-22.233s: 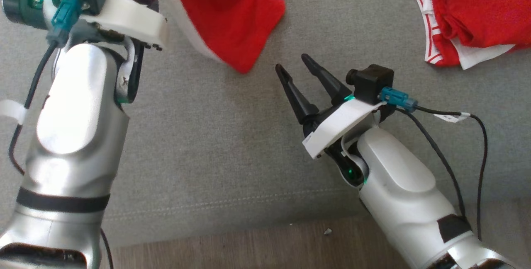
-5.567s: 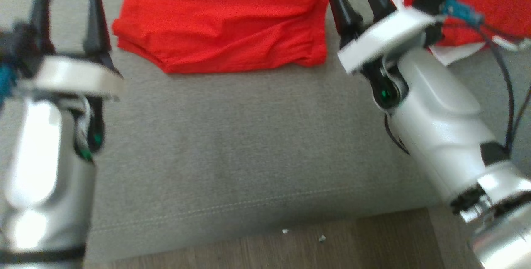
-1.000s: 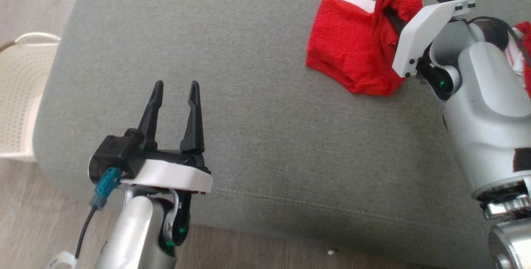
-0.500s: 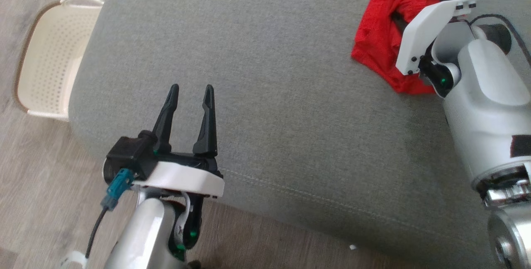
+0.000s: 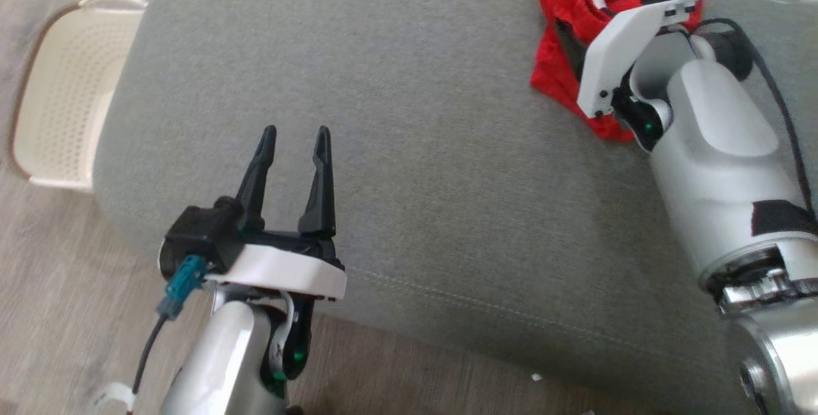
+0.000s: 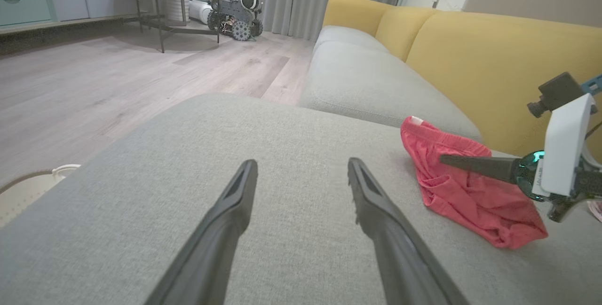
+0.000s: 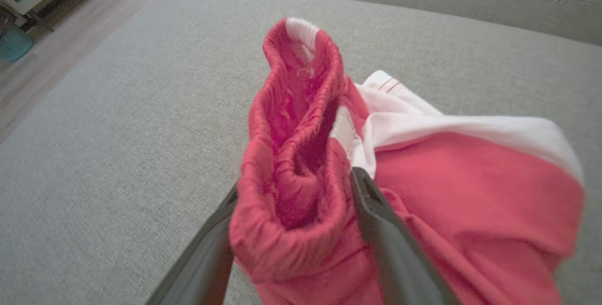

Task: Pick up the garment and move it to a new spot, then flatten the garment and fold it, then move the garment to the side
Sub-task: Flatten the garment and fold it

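Observation:
The garment (image 7: 291, 154) is a pair of red shorts with a white band, bunched on the grey sofa cushion (image 5: 415, 146) at the far right. My right gripper (image 7: 294, 183) stands open, its two fingers spread wide on either side of the bunched waistband. From the left wrist view the garment (image 6: 470, 197) rests on the cushion with one right finger (image 6: 475, 164) lying over it. My left gripper (image 5: 295, 130) is open and holds nothing, low over the cushion's near left part and well apart from the garment (image 5: 556, 63).
More red and white cloth (image 7: 470, 154) lies just right of the bunched waistband. A white perforated basket (image 5: 57, 95) stands on the wooden floor left of the cushion. Yellow sofa backs (image 6: 494, 60) rise behind.
My right gripper's fingers are still spread apart, now around the garment. The head camera has shifted a little. The left gripper has moved and opened.

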